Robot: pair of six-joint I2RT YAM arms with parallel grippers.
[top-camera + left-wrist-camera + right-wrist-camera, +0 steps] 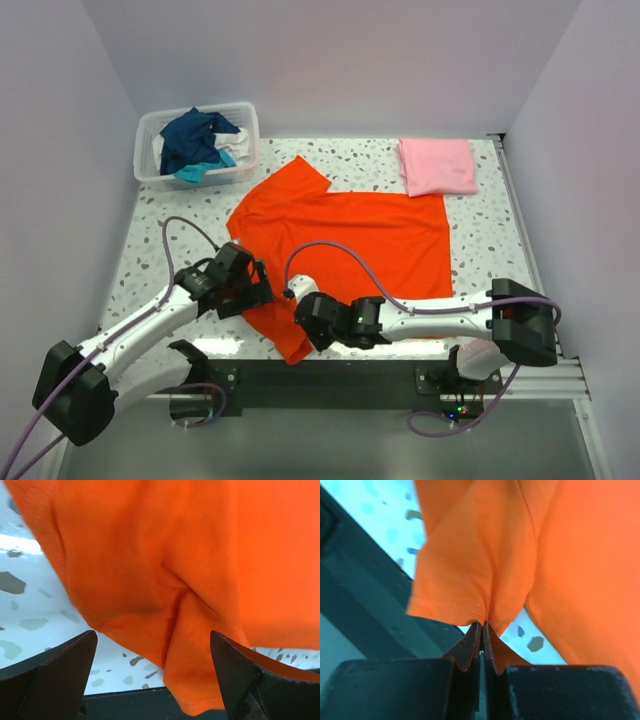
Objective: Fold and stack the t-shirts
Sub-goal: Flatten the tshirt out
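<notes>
A bright orange-red t-shirt (350, 235) lies spread on the speckled table, one sleeve hanging over the near edge. My right gripper (305, 318) is shut on that near sleeve's hem (470, 600). My left gripper (255, 285) is open at the shirt's near left edge, its jaws wide either side of an orange fold (200, 645), not touching it. A light pink t-shirt (436, 165) lies folded at the far right. Navy, teal and white shirts (197, 140) are heaped in the basket.
A translucent white plastic basket (148, 170) stands at the far left corner. The table's dark near edge rail (330, 375) runs below the sleeve. Purple cables loop from both arms. Walls close in on the left, right and back.
</notes>
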